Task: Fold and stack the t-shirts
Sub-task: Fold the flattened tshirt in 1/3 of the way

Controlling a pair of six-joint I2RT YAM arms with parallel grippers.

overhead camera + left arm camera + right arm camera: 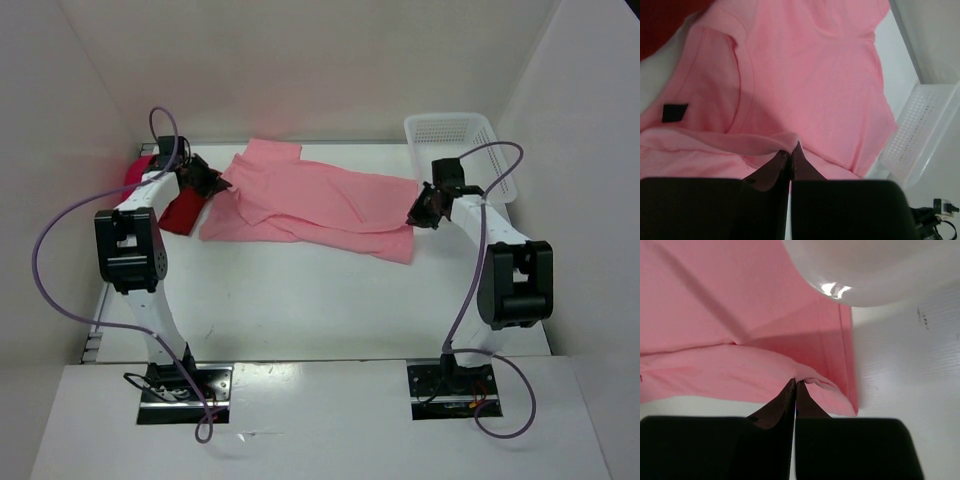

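the salmon shirt [320,200] lies partly folded mid-table, each end pinched in the closed jaws of the left gripper [213,182] and right gripper [422,210]. both bites seem thin, though their depth is hidden. uneven lifting could slip one free or drag the dark red shirt [182,212].

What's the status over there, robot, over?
Left gripper shut on light salmon shirt, left end. Right gripper shut on its right end. Shirt partly folded. White basket close beyond it.

Soft matt cloth: salmon t-shirt [330,195]; white plastic mesh: basket [452,130]
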